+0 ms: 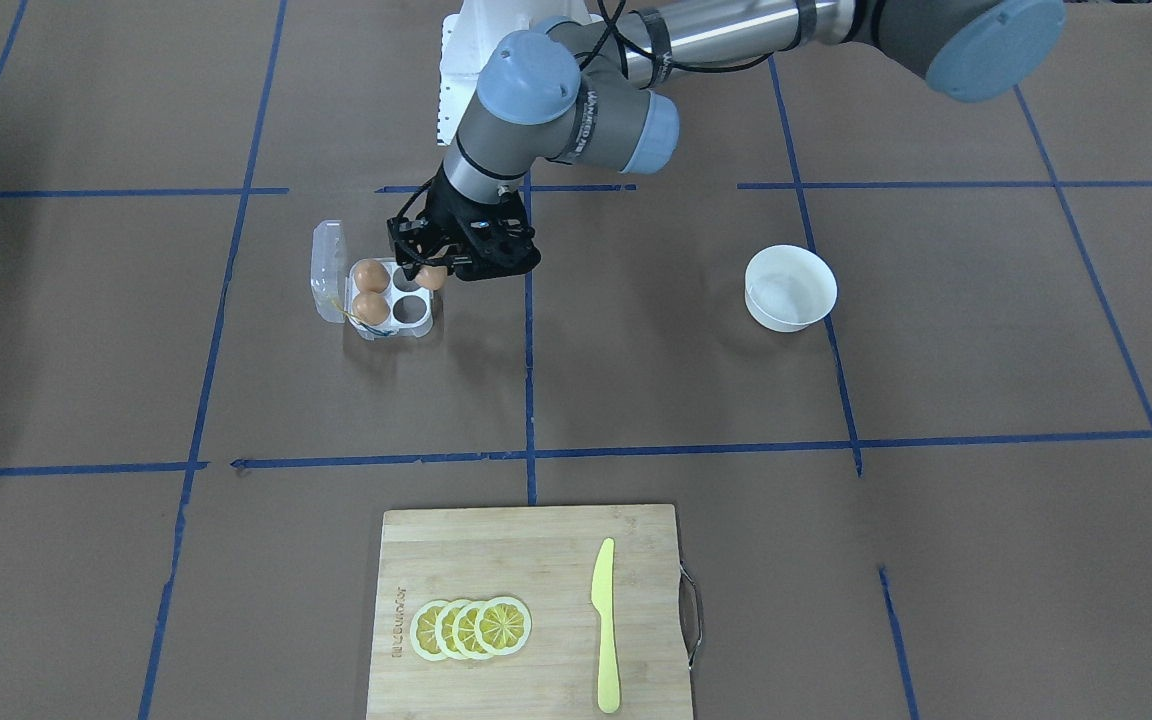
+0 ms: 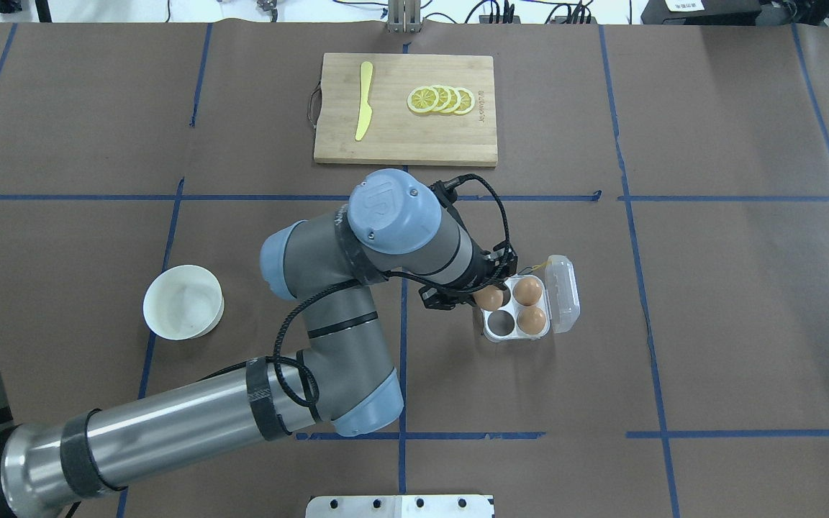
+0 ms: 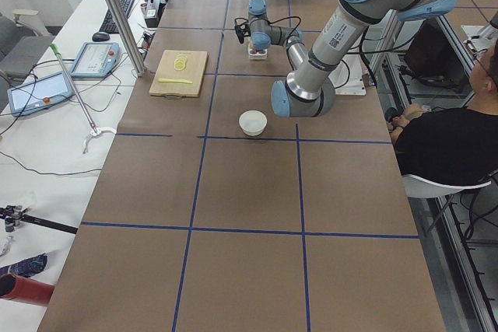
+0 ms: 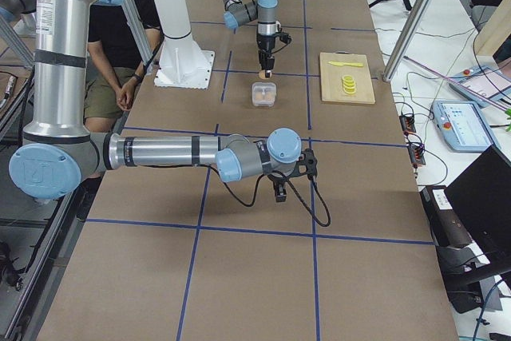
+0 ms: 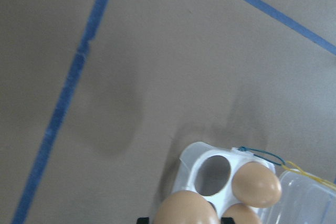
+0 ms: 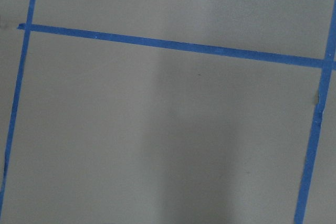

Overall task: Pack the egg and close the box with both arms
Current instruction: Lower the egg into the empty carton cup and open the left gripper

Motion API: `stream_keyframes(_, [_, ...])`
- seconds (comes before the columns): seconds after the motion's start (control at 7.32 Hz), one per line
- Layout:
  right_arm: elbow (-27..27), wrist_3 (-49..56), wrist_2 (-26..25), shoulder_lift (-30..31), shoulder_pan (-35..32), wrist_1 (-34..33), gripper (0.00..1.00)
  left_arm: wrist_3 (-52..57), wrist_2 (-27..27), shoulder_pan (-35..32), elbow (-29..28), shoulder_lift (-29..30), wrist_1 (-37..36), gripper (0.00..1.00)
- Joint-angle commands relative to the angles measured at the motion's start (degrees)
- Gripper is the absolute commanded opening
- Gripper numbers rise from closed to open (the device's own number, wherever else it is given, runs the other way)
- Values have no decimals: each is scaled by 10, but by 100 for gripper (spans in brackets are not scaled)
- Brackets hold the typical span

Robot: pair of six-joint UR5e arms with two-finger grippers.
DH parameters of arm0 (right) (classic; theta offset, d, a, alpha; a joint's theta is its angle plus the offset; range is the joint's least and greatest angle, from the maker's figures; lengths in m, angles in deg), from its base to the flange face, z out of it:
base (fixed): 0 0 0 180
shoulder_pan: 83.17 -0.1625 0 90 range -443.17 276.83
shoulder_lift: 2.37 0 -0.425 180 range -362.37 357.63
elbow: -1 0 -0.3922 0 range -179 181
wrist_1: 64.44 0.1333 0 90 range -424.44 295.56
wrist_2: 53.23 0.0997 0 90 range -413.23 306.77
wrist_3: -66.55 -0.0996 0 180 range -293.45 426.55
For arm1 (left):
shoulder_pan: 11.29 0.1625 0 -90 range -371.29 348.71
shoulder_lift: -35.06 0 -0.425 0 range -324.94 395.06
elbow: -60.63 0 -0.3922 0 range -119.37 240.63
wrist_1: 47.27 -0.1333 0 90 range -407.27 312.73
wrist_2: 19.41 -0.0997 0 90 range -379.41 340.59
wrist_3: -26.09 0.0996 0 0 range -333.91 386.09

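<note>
Two packed eggs (image 1: pixel 370 274) already sit in the box (image 1: pixel 423 326) beside its open lid (image 1: pixel 328 262), so the third egg (image 1: pixel 433 277) and the closing of the lid are left. The left gripper (image 1: pixel 430 268) pinches this egg just above a free cell (image 1: pixel 404 284) away from the lid; its long axis seems nearly level, though the gripper hides its ends. The right gripper (image 4: pixel 279 189), well apart, is spread wide.

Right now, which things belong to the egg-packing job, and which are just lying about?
Job: left tool; small light-brown egg it grips; clear-plastic egg box holding two more eggs.
Lying about: round white bowl; bamboo cutting board; lemon slices; yellow knife.
</note>
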Motion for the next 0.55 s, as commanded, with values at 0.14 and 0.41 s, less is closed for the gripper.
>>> stream_keyframes(0.14, [3,0,0,1,0,0,100,-16,-26,16,-32,18,30,0])
stream_keyframes(0.41, [3,0,0,1,0,0,100,-15,-26,21,-32,16,30,6])
